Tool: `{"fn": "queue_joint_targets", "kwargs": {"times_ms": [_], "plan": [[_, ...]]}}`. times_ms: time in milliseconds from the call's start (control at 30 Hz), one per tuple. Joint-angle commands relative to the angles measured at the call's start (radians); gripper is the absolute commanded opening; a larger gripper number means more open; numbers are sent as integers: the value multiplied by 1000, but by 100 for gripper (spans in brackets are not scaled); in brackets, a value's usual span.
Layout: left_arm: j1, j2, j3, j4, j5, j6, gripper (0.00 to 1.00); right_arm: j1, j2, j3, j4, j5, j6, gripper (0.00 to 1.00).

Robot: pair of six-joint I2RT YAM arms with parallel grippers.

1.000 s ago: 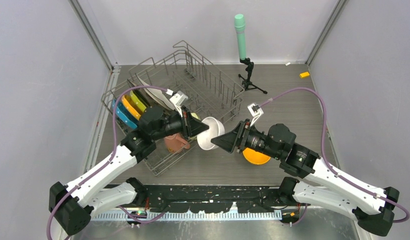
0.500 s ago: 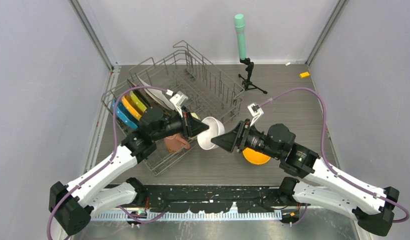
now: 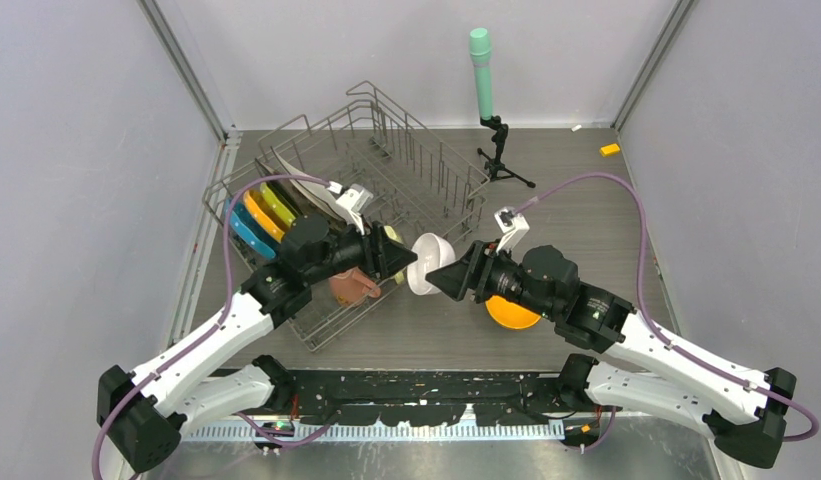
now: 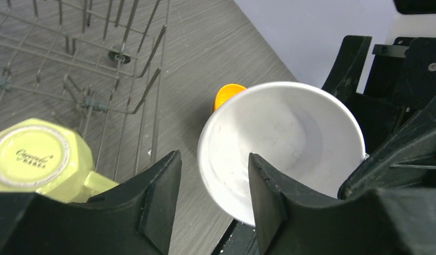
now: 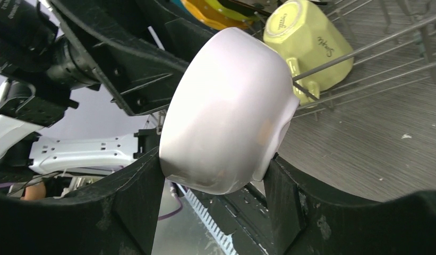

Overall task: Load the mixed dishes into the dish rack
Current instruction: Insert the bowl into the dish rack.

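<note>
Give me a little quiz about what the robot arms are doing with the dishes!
1. Which gripper is clamping the white bowl? A: left. B: right.
2. True or false: the coloured plates stand on edge in the dish rack.
3. Fill in: the bowl on the table, partly hidden under the right arm, is ____.
Key: 1 B, the right gripper. 2 True. 3 Orange: it is the orange bowl.

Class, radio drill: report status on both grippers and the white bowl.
Right gripper clamped on white bowl. Left gripper open, jaws astride its rim. Bowl beside dish rack, not yet loaded. Pale-yellow mug lies at the nearest rack edge.
</note>
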Motion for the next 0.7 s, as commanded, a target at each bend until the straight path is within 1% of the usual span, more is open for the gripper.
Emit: {"fn": "queue_joint_targets", "kwargs": {"times_ms": [0,200,300,333,400,500,567,667], "plan": [[-1,-53,33,-60,-72,44,54,3,4,75,24,71,-39,8],[-1,-147,22,-135,-259,80,68,3,58,160,-55,155,-127,7],[0,-206,21,-191,-384,107,71,2,106,231,-91,205,-191,7],[0,-221,29,-213,-420,121,72,3,137,250,-114,231,-205,7],[0,-248,49,-265,-496,148,79,3,189,301,-141,270,-245,6],[-1,-267,92,-341,-590,197,86,2,263,386,-160,340,-306,6],[-1,-266,127,-385,-648,228,90,-8,321,435,-164,372,-334,6],[0,-255,171,-441,-694,254,93,-38,426,533,-184,372,-369,6]]}}
